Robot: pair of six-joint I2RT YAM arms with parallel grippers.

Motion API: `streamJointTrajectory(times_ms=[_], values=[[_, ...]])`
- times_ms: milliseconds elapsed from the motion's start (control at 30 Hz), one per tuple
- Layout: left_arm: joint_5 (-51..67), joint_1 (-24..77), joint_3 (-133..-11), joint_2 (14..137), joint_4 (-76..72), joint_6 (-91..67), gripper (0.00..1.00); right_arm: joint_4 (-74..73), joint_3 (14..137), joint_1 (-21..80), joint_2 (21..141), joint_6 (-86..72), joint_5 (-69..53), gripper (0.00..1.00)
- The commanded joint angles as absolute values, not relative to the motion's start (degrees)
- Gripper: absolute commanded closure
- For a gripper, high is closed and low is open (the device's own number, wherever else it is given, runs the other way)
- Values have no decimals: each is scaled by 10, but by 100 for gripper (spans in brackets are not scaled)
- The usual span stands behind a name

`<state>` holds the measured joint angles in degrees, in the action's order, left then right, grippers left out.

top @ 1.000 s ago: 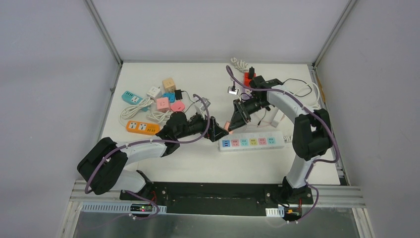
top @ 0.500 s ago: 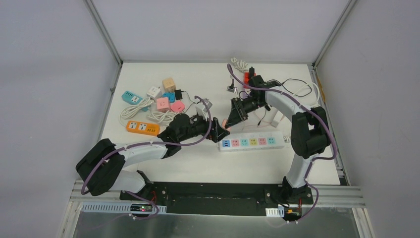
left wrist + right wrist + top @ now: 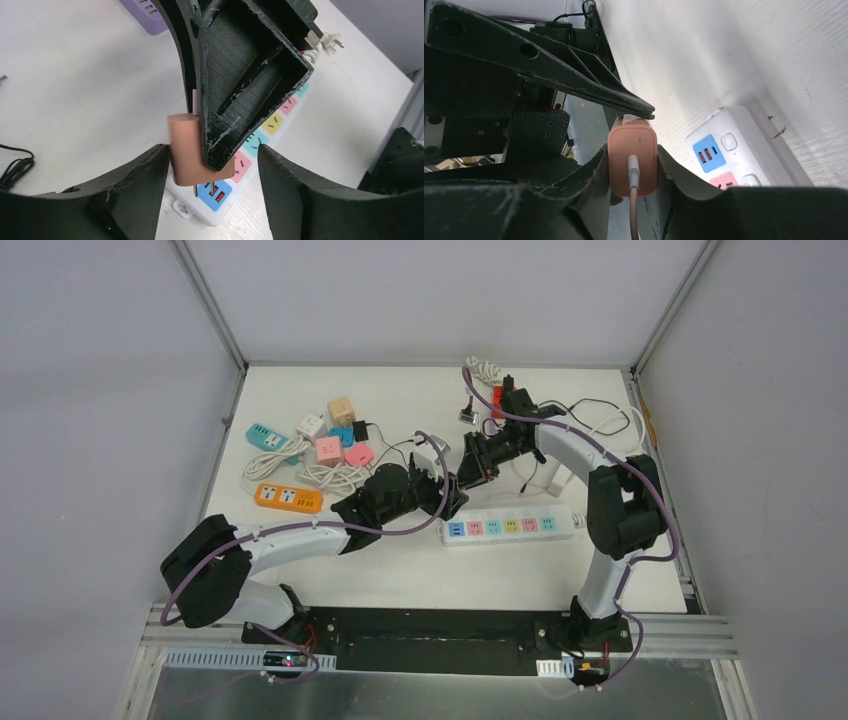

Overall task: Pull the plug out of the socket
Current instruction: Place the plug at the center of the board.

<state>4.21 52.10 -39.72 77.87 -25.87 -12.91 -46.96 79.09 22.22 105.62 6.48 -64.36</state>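
Note:
A salmon-pink plug (image 3: 632, 160) with its pink cable (image 3: 634, 215) is clamped in my right gripper (image 3: 632, 150), which is shut on its two sides. In the left wrist view the plug (image 3: 186, 150) hangs with bare prongs just above the blue end of the white socket strip (image 3: 280, 117), free of it. My left gripper (image 3: 212, 175) stands open around the plug. Its left finger (image 3: 135, 185) lies against the plug's side and its right finger (image 3: 295, 185) stays apart. From above, both grippers meet behind the strip's (image 3: 510, 526) left end.
Coloured socket cubes and strips lie at the back left: an orange strip (image 3: 287, 498), a teal strip (image 3: 265, 436), a pink cube (image 3: 328, 449) and white cords (image 3: 320, 475). A purple strip (image 3: 145, 10) and black cables (image 3: 600, 415) lie near the right arm.
My left gripper has moved right and back up to the right gripper, and its jaws have narrowed around the plug. The right gripper, holding the plug, has drawn slightly back.

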Motion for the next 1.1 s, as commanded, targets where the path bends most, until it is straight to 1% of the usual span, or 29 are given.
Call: streamJointTrajectory(times_ms=[0, 33, 267, 333, 367, 433, 500, 533, 567, 733, 767, 800, 833, 1067], values=[[-11, 531, -436, 796, -227, -87, 40, -451, 793, 221, 1061, 43, -645, 100], [-16, 532, -440, 800, -222, -84, 41, -451, 793, 221, 1062, 42, -645, 100], [-21, 535, -453, 822, -211, -68, 42, -452, 792, 221, 1060, 45, -649, 100], [-17, 535, -455, 826, -213, -61, 51, -454, 792, 221, 1061, 49, -652, 97], [-14, 535, -457, 828, -211, -57, 58, -455, 792, 221, 1060, 51, -652, 93], [-7, 535, -457, 830, -211, -52, 75, -462, 793, 221, 1060, 60, -651, 83], [6, 535, -454, 830, -212, -44, 87, -474, 795, 221, 1059, 74, -649, 73], [19, 534, -451, 829, -214, -41, 95, -481, 796, 222, 1059, 79, -649, 66], [25, 535, -445, 826, -220, -37, 99, -487, 798, 222, 1059, 85, -649, 60], [43, 535, -409, 809, -245, -17, 100, -541, 821, 220, 1064, 137, -650, 30], [44, 535, -401, 805, -249, -13, 100, -552, 825, 219, 1064, 147, -650, 18], [44, 534, -393, 801, -252, -11, 100, -563, 829, 218, 1063, 156, -650, 3], [45, 534, -387, 797, -254, -9, 100, -570, 834, 216, 1063, 164, -648, 1], [37, 532, -344, 745, -248, -8, 100, -653, 869, 185, 1047, 253, -605, 0]])
